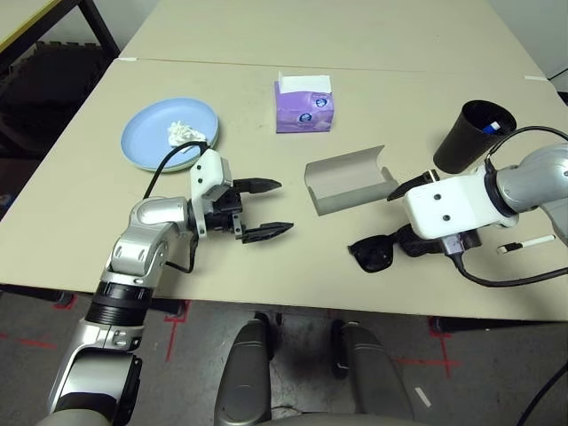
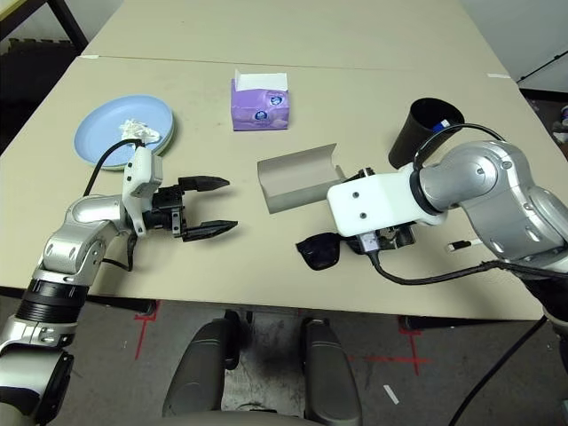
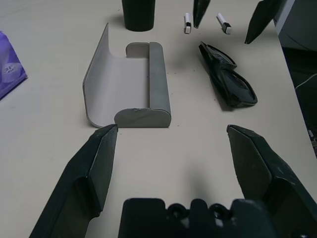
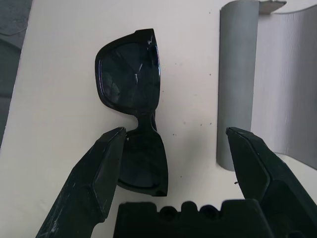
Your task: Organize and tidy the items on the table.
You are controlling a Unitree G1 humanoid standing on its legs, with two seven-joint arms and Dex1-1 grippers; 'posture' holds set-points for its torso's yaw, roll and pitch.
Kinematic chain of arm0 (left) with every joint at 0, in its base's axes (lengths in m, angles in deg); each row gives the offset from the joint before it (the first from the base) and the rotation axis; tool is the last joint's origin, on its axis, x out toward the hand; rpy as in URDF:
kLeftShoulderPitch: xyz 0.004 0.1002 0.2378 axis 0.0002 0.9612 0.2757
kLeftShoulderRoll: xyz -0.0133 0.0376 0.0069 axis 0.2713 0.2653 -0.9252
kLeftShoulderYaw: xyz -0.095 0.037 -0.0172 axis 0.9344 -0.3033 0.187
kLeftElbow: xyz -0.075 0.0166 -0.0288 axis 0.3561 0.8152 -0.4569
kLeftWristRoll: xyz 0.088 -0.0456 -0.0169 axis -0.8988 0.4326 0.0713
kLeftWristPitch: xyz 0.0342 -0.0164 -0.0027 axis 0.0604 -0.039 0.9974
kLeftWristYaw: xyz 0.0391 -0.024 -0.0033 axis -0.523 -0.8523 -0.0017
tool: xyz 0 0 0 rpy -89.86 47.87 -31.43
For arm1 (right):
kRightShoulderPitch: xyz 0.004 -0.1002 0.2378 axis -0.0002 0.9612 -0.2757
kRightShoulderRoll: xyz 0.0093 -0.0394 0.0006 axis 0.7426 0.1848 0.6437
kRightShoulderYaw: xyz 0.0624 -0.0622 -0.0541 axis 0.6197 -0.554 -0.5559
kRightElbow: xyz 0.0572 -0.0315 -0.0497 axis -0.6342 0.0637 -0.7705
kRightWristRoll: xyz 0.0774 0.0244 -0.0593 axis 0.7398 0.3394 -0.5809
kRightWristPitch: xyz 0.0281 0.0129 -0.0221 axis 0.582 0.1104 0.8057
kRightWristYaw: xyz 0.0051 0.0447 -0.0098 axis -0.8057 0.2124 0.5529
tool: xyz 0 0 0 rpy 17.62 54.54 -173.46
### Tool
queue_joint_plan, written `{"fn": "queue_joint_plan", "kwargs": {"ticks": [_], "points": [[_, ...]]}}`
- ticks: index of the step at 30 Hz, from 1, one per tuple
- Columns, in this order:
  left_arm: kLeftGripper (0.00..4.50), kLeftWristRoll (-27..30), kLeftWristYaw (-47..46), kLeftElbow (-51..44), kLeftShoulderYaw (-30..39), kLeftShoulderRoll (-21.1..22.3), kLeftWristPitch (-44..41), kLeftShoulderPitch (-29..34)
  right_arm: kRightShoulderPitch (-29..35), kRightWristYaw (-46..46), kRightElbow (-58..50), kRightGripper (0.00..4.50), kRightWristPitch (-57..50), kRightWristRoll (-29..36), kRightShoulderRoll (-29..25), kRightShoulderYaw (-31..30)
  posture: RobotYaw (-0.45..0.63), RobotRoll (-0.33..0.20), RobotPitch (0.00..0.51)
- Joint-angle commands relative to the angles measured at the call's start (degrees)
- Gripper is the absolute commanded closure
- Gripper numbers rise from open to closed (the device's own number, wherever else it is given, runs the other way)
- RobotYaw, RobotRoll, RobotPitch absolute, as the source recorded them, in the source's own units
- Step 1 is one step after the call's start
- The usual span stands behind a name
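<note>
A light blue plate (image 1: 151, 138) sits on a pale green plate (image 1: 197, 158) at the table's back left, with crumpled white tissue (image 1: 185, 133) on top. My left gripper (image 1: 284, 206) hovers open in front of the plates, pointing at the open grey glasses case (image 1: 351, 182). The black sunglasses (image 4: 130, 74) lie folded just in front of the case. My right gripper (image 4: 176, 131) stands open right over them, one finger by the bridge. A black cup (image 1: 470, 136) stands at the right, holding something blue. Two white pens lie near the right arm, beyond the sunglasses.
A purple tissue box (image 1: 304, 106) stands at the back centre. The beige table (image 1: 80, 231) meets a second tabletop along a seam behind it. A dark-framed, yellow-edged table (image 1: 27, 22) is at the far left. Black cables loop off the right arm near the front edge.
</note>
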Motion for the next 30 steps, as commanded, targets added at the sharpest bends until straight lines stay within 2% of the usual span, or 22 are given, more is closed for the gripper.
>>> {"fn": "queue_joint_plan", "kwargs": {"ticks": [1, 6, 13, 20, 30], "points": [[0.02, -0.6, 2.1, -0.8, -1.1, 0.7, 4.3, 1.4, 0.0, 0.7, -2.3, 0.0, -1.9, 0.3, -0.3, 0.1, -0.02, 0.0, 0.223], [0.02, -0.4, 4.3, -3.2, -1.2, 2.6, 7.6, 3.8, 0.2, 0.6, -2.4, 0.0, -2.0, 0.2, -0.1, -0.4, -0.02, 0.0, 0.222], [0.02, -0.4, 4.0, -4.2, -1.7, 3.1, 8.3, 5.1, 0.1, 0.7, -2.2, 0.0, -0.4, -1.6, -0.1, -1.6, -0.01, 0.0, 0.222], [0.02, -1.2, 3.5, -4.2, -2.7, 3.1, 9.5, 5.9, 1.9, -0.2, -3.2, 0.0, 1.1, -6.2, -0.8, -2.0, -0.01, 0.0, 0.221], [0.02, -0.7, 2.5, -5.0, -2.9, 3.2, 8.5, 6.1, 4.9, -0.9, -7.2, 0.0, -1.7, -10.3, 0.8, -3.0, -0.01, 0.0, 0.221]]}}
